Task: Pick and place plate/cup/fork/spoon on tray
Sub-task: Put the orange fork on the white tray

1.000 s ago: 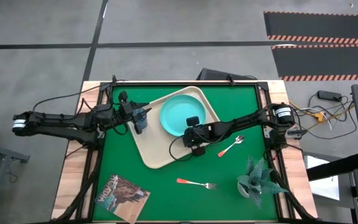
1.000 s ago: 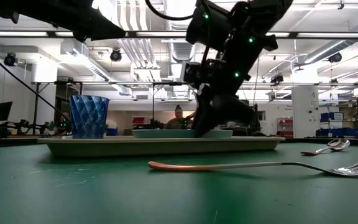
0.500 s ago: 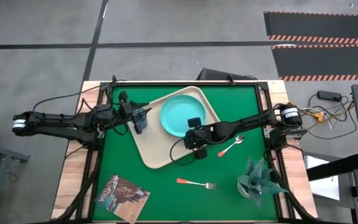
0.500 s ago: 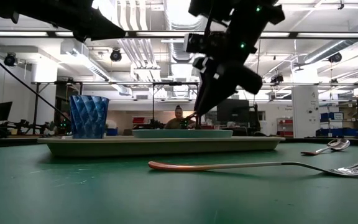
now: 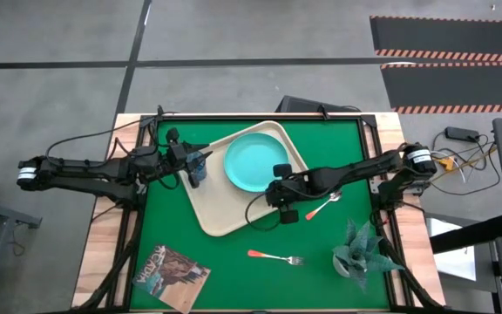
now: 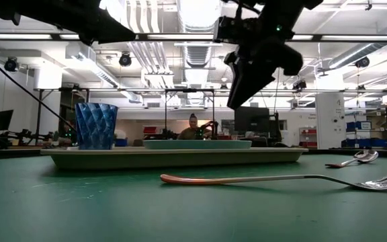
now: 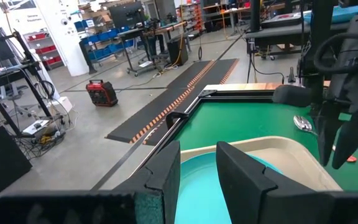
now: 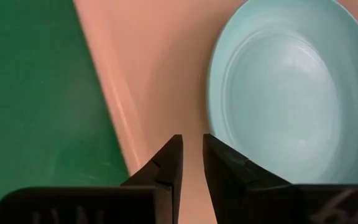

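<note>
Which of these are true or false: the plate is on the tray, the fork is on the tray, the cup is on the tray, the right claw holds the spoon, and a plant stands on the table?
1. The plate lies on the tray. True.
2. The fork lies on the tray. False: it lies on the green mat.
3. The cup stands on the tray. True.
4. The right claw holds the spoon. False: the claw is empty above the tray; the spoon lies on the mat.
5. A plant stands on the table. True.

fork [image 6: 381,180] tines cut off, plate [image 8: 291,93] partly out of frame
</note>
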